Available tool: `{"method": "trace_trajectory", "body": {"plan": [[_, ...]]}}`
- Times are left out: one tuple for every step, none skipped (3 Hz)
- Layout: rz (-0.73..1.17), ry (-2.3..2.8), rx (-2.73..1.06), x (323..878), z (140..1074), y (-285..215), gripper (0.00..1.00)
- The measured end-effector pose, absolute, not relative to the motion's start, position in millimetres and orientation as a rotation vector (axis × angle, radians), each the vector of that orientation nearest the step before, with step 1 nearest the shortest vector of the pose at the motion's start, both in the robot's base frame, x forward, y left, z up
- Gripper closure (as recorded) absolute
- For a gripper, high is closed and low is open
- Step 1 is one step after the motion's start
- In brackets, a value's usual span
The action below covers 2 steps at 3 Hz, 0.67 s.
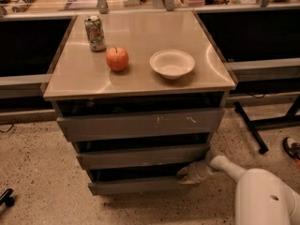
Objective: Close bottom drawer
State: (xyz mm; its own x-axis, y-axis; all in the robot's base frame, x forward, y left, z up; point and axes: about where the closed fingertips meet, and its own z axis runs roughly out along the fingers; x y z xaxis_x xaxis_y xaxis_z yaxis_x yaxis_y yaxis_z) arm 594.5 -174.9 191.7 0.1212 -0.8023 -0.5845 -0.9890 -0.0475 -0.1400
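One tool (189,176) sits at the right end of the bottom drawer (136,186), its spread impossible to tell.

Arm (228,167) – white, smooth, round like a tube, w/ a big fat white part + one small dark dot. Gripper (188,175) – pale tan, at right end of bottom drawer (136,186).
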Motion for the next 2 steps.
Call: {"method": "trace_trajectory", "body": {"plan": [[0.482,1.728,-1.898,594.4,191.7,-174.9,0.83],[0.482,1.728,-1.898,594.4,191.7,-174.9,0.59]]}}
